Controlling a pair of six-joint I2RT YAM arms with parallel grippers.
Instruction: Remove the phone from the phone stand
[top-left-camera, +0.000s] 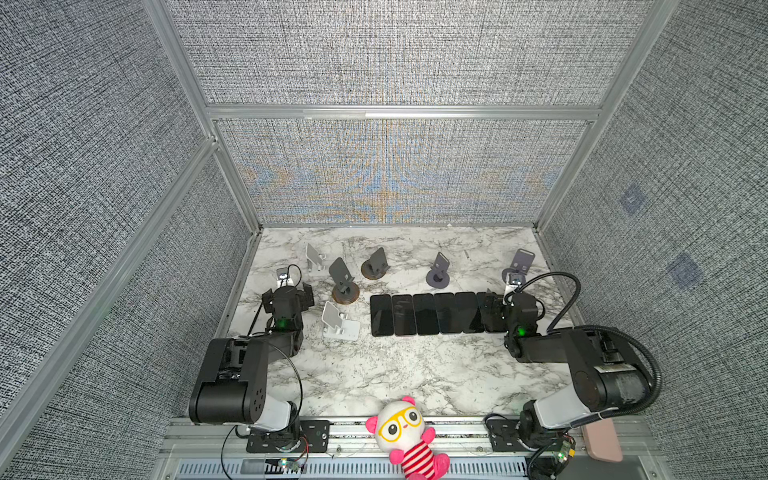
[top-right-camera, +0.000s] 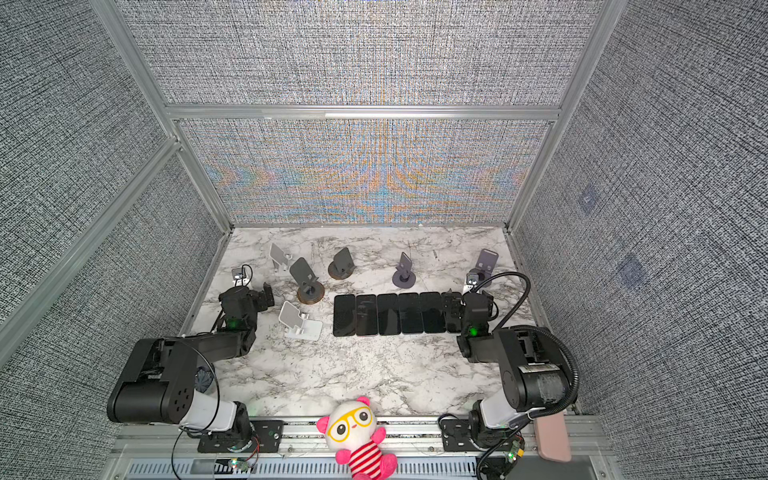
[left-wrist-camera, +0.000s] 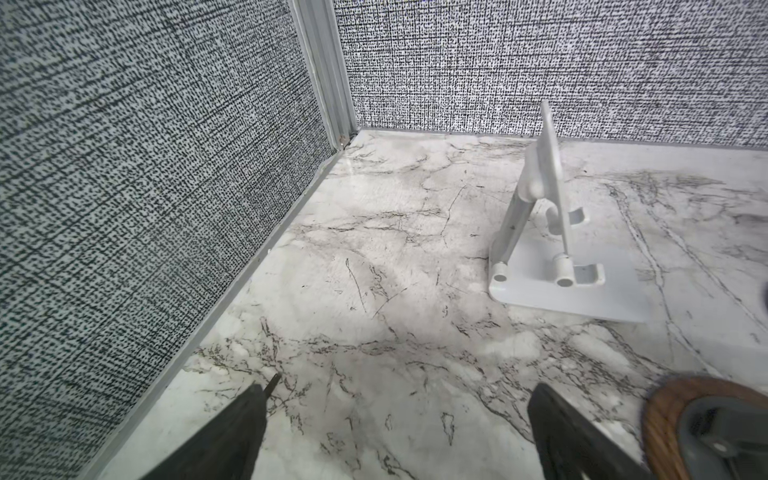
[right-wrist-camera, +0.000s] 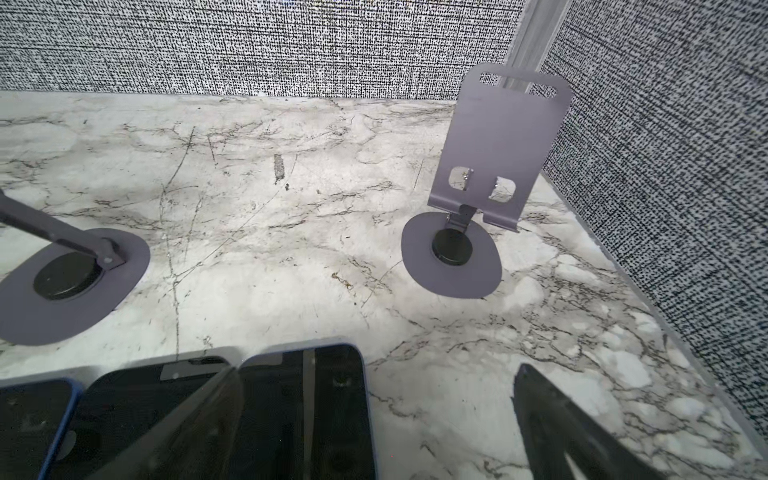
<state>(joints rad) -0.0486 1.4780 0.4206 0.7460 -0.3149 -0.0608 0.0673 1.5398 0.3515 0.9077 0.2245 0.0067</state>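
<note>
Left gripper (top-left-camera: 289, 297): jaws apart, empty, near table (top-left-camera: 395, 374) left edge, frame left-centre. Right gripper (right-wrist-camera: 378, 370): jaws apart, above rightmost phone (right-wrist-camera: 340, 415).

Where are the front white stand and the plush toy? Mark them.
front white stand (top-left-camera: 331, 313), in a top view, on its tilted plate.
plush toy (top-left-camera: 401, 422), in a top view, on its face.

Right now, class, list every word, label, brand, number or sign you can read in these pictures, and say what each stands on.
None can be read.
White label on the right arm: too small and blurred to read.
Phones, phone stands, plush toy: no text shows.
</note>
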